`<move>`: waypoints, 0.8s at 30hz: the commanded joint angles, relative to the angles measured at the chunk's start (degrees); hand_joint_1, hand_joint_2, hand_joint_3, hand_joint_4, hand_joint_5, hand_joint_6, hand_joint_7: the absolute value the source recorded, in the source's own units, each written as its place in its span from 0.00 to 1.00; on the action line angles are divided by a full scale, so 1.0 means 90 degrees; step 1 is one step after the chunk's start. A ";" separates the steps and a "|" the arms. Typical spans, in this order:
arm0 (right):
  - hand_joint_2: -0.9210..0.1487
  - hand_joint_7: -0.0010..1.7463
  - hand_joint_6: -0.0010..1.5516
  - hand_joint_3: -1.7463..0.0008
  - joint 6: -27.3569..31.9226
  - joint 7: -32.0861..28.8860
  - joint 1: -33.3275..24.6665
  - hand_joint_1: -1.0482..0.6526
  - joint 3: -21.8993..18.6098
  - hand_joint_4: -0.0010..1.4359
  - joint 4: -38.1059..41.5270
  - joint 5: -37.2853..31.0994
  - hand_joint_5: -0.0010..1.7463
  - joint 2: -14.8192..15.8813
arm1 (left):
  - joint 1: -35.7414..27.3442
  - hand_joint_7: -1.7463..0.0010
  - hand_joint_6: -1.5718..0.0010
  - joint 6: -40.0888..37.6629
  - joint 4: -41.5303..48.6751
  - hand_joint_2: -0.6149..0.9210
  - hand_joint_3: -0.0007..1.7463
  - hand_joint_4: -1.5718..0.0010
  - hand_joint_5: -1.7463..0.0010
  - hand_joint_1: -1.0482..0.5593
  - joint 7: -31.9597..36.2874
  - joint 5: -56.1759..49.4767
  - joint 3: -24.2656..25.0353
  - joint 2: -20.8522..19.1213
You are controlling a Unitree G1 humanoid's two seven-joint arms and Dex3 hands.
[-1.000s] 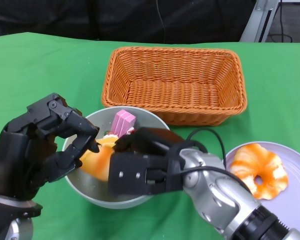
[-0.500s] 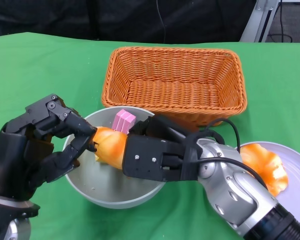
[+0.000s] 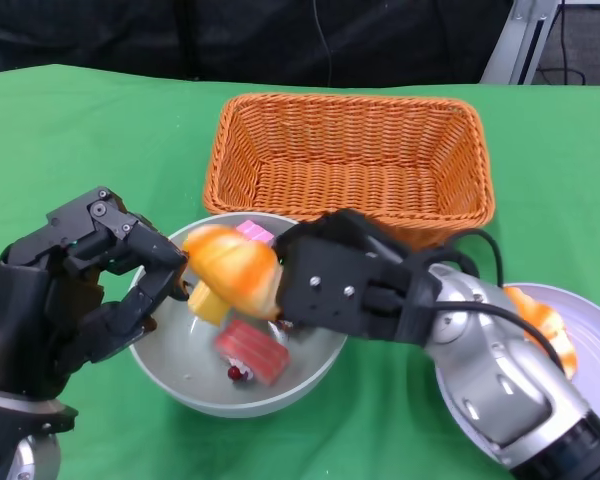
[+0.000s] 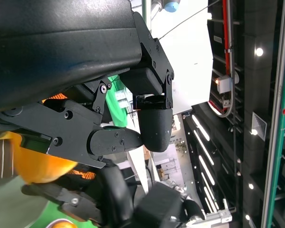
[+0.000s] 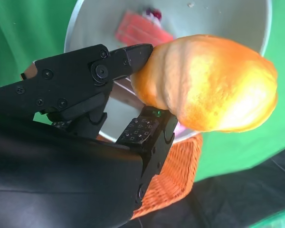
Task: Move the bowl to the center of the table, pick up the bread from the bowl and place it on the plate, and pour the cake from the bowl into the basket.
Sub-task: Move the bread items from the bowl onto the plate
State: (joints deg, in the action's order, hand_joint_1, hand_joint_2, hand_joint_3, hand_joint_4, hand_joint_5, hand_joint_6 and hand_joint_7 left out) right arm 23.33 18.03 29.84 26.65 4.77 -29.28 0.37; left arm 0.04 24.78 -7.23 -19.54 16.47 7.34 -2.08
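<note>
A golden bread roll (image 3: 235, 268) hangs above the grey bowl (image 3: 180, 392), pinched by my right hand (image 3: 350, 285). In the right wrist view the fingertips (image 5: 133, 54) press the bread roll (image 5: 209, 90) from both sides over the bowl (image 5: 265, 28). My left hand (image 3: 75, 300) hovers above the bowl's left side with its fingers curled closed. Inside the bowl lie a red cake slice (image 3: 252, 352), a yellow piece (image 3: 210, 302) and a pink wafer cake (image 3: 255, 232). The red cake slice (image 5: 142, 33) also shows in the right wrist view.
The orange wicker basket (image 3: 350, 165) stands empty just behind the bowl. A lavender plate (image 3: 595, 325) at the right holds an orange twisted bread (image 3: 550, 335), partly hidden by my right forearm. Green cloth covers the table.
My right hand has lifted the bread roll up out of the bowl and slightly right, uncovering the red cake slice. My left hand has stayed above the bowl's left side.
</note>
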 commanded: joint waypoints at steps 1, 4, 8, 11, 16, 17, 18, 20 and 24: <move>0.00 0.01 0.70 0.96 -0.0136 -0.0005 -0.0122 0.40 -0.0298 0.81 -0.0257 0.0289 0.32 0.0124 | 0.0055 0.27 0.52 0.0118 0.0093 0.97 0.26 0.55 0.06 0.56 0.0106 -0.0023 0.0073 -0.0041; 0.00 0.01 0.70 0.96 -0.0183 0.0057 -0.0204 0.41 -0.0493 0.76 -0.0384 0.0577 0.37 0.0161 | 0.0058 0.28 0.53 0.0131 0.0125 0.97 0.26 0.55 0.06 0.56 0.0126 -0.0025 0.0082 -0.0042; 0.00 0.01 0.71 0.97 -0.0269 0.0172 -0.0325 0.42 -0.0667 0.74 -0.0600 0.0933 0.38 0.0290 | 0.0053 0.28 0.52 0.0109 0.0128 0.97 0.26 0.54 0.07 0.56 0.0179 -0.0041 0.0085 -0.0048; 0.00 0.02 0.72 0.97 -0.0293 0.0216 -0.0393 0.42 -0.0726 0.77 -0.0753 0.1045 0.39 0.0396 | 0.0057 0.29 0.52 0.0127 0.0151 0.97 0.27 0.54 0.07 0.57 0.0180 -0.0009 0.0081 -0.0048; 0.00 0.02 0.73 0.98 -0.0395 0.0243 -0.0627 0.43 -0.1094 0.76 -0.1068 0.1411 0.42 0.0576 | 0.0049 0.29 0.52 0.0090 0.0160 0.97 0.27 0.54 0.08 0.56 0.0166 0.0038 0.0073 -0.0046; 0.00 0.02 0.73 0.98 -0.0426 0.0246 -0.0671 0.44 -0.1160 0.76 -0.1114 0.1480 0.43 0.0610 | 0.0049 0.30 0.52 0.0078 0.0162 0.97 0.26 0.54 0.08 0.56 0.0158 0.0066 0.0071 -0.0042; 0.00 0.03 0.73 0.97 -0.0468 0.0239 -0.0729 0.44 -0.1233 0.74 -0.1177 0.1541 0.46 0.0655 | 0.0049 0.30 0.52 0.0077 0.0169 0.97 0.26 0.53 0.08 0.56 0.0140 0.0083 0.0068 -0.0048; 0.00 0.03 0.73 0.97 -0.0508 0.0233 -0.0818 0.44 -0.1338 0.73 -0.1294 0.1638 0.48 0.0727 | 0.0046 0.30 0.51 0.0072 0.0173 0.98 0.25 0.53 0.08 0.56 0.0147 0.0068 0.0066 -0.0054; 0.00 0.03 0.72 0.97 -0.0530 0.0202 -0.0998 0.44 -0.1507 0.73 -0.1572 0.1790 0.50 0.0839 | 0.0042 0.30 0.51 0.0066 0.0184 0.98 0.24 0.53 0.08 0.55 0.0164 0.0030 0.0065 -0.0062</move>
State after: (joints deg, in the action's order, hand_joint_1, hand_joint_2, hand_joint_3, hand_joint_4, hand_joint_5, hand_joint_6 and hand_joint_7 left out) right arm 19.36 20.15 21.59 14.30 -7.64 -14.06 6.99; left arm 0.21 25.22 -6.00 -18.56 16.57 7.51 -2.04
